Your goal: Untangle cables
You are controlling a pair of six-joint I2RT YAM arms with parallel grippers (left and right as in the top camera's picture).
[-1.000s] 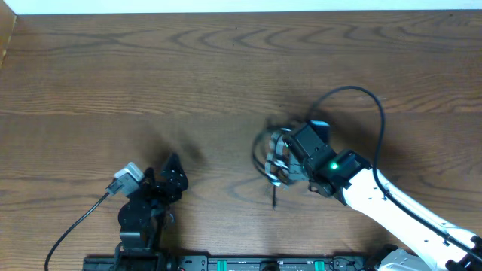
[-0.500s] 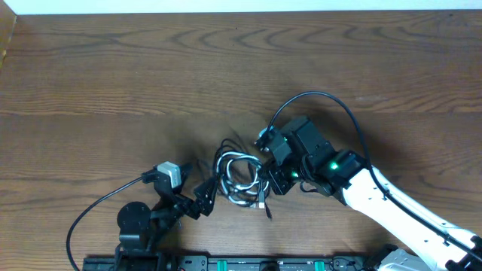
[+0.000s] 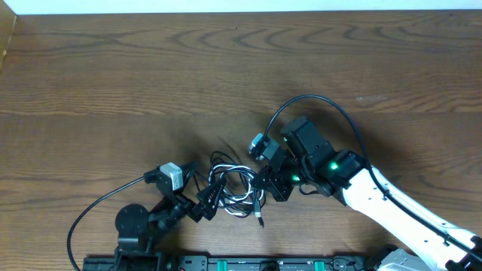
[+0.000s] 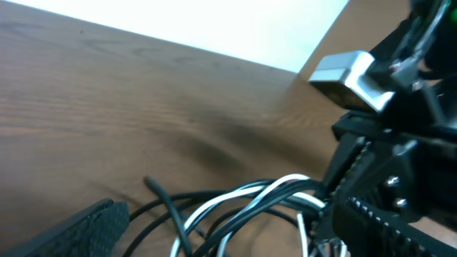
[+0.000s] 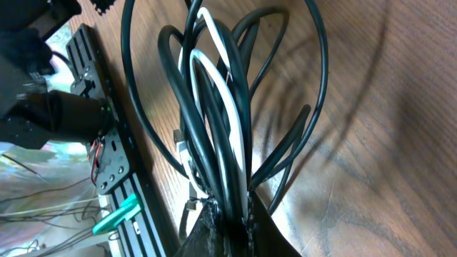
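The cables (image 3: 235,187) hang as a tangle of black and white loops above the wooden table (image 3: 113,83), near its front edge. My right gripper (image 3: 268,185) is shut on the right side of the tangle. In the right wrist view its fingertips (image 5: 214,223) pinch several black strands and a white one (image 5: 230,107) together. My left gripper (image 3: 208,202) stands open at the tangle's left side. In the left wrist view one finger (image 4: 78,227) shows at the lower left, and the cables (image 4: 250,203) cross the space beside it. A loose plug end (image 3: 260,219) trails toward the front.
The right arm's thick black wire (image 3: 316,102) arches over the table behind the gripper. The black base rail (image 3: 248,263) with green clips runs along the front edge, close under the tangle. The left arm's wire (image 3: 90,214) loops at the front left.
The right gripper has carried the tangle left and toward the front. The left arm has swung right up to the tangle, and its jaws have spread wider.
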